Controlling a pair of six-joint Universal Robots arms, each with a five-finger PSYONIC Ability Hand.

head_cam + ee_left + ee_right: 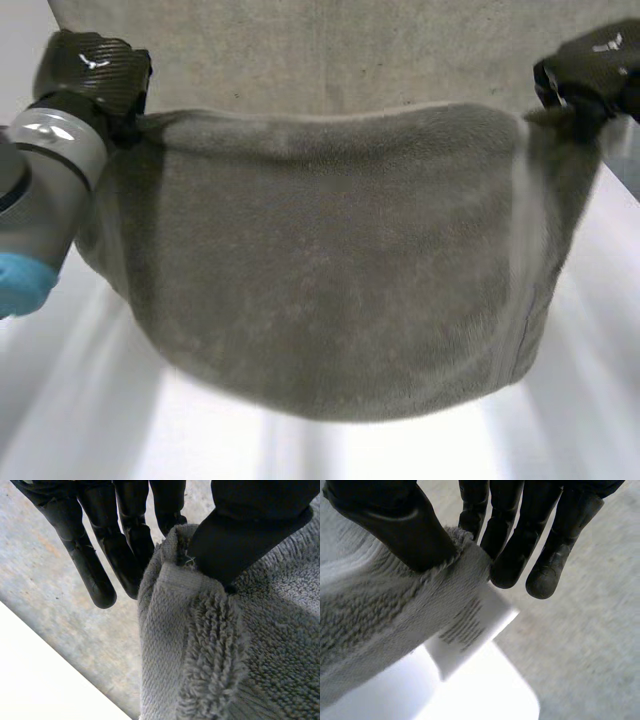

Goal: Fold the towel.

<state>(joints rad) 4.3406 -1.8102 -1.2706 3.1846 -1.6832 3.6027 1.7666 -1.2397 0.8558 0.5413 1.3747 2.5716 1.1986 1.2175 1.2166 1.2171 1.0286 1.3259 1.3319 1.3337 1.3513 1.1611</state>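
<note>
The left robot hand (92, 68) pinches one corner of the single grey towel (340, 280); the right robot hand (592, 60) pinches a second, near its one white label (470, 630). The towel sags between them over the tabletop (200, 440).

The white bench (90, 420) has a smooth, shiny top, brightly lit, with soft pale and grey streaks running along it toward the near edge.
</note>
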